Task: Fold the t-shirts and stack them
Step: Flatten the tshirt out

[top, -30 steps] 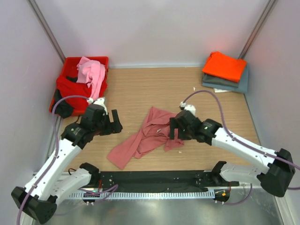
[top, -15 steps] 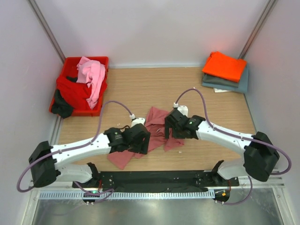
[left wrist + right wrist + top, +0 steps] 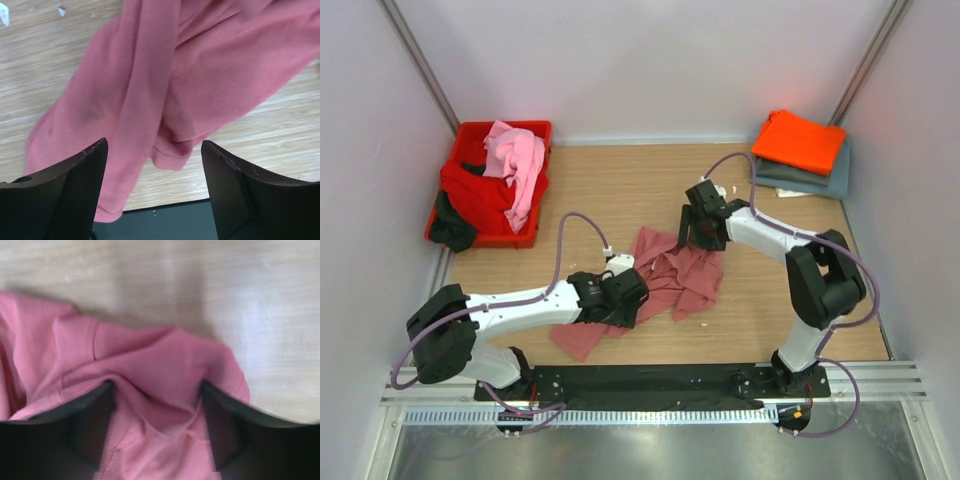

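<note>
A dusty salmon-pink t-shirt (image 3: 665, 280) lies crumpled mid-table. My left gripper (image 3: 625, 300) hovers low over its near-left part. In the left wrist view this gripper (image 3: 154, 145) is open, with a hemmed fold of the shirt (image 3: 170, 100) lying beneath and beyond the fingers. My right gripper (image 3: 698, 232) is at the shirt's far-right edge. In the right wrist view that gripper (image 3: 157, 387) has its jaws wide apart, and a bunched ridge of the pink cloth (image 3: 160, 360) sits between them, touching both. An orange t-shirt (image 3: 798, 140) lies folded on a grey-blue one (image 3: 815, 178) at the back right.
A red crate (image 3: 525, 130) at the back left holds a light pink shirt (image 3: 515, 155), a red one (image 3: 470, 195) and a dark one (image 3: 450, 230) hanging over its side. A black base strip (image 3: 175, 220) runs along the near edge, just below the shirt's hem.
My left arm swung from beside the crate down to the shirt's near-left part. My right gripper moved back toward the shirt's far-right edge, and the cloth there has spread rightward.
</note>
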